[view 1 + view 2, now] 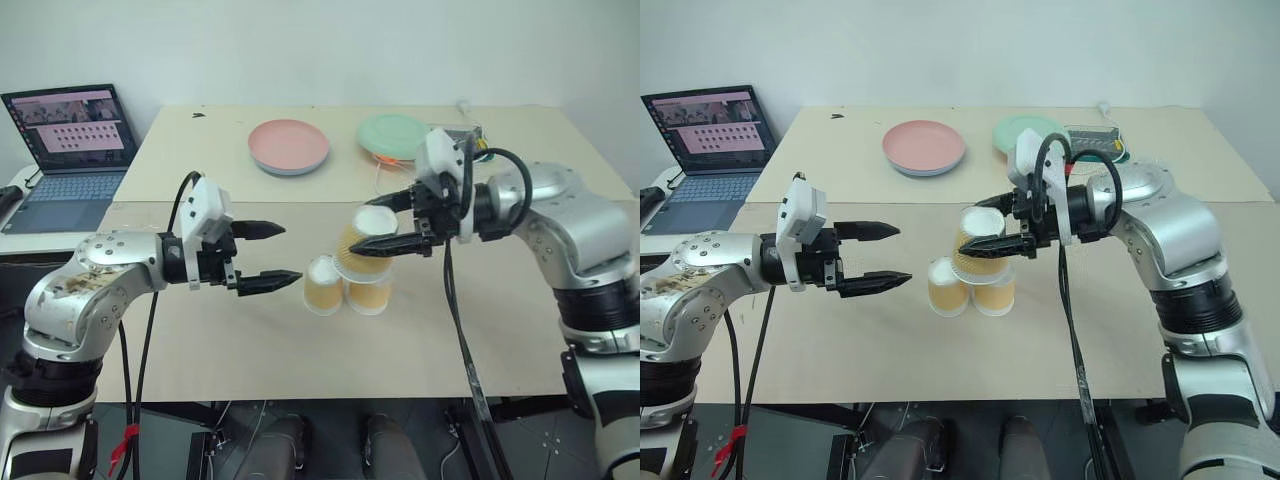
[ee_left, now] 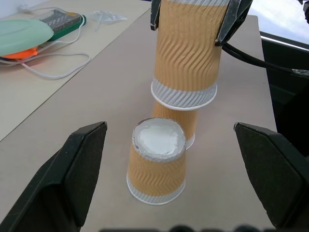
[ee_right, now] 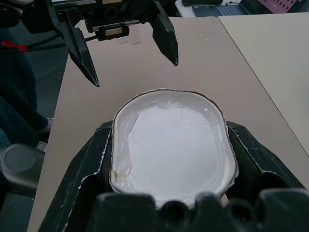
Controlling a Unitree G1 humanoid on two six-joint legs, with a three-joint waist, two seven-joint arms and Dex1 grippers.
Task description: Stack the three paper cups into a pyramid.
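While right gripper (image 1: 392,226) pinches 1 cup (image 1: 364,243) over 2 cups (image 1: 345,288) — left gripper (image 1: 268,255) spread beside.

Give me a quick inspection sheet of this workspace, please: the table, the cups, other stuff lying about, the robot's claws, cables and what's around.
Surface: tan table, a seam across it.
Job's things: two base cups stand upside down, side by side; the third cup is held just above them, tilted; contact unclear.
Clutter: pink plate, green plate, a small packet beside it.
Grippers: left gripper open, empty, beside the cups; right gripper shut on the third cup, squeezing it oval.
Cables: black cables hang from both arms; a white cord lies near the green plate.
Surroundings: open laptop on a side table; white wall.
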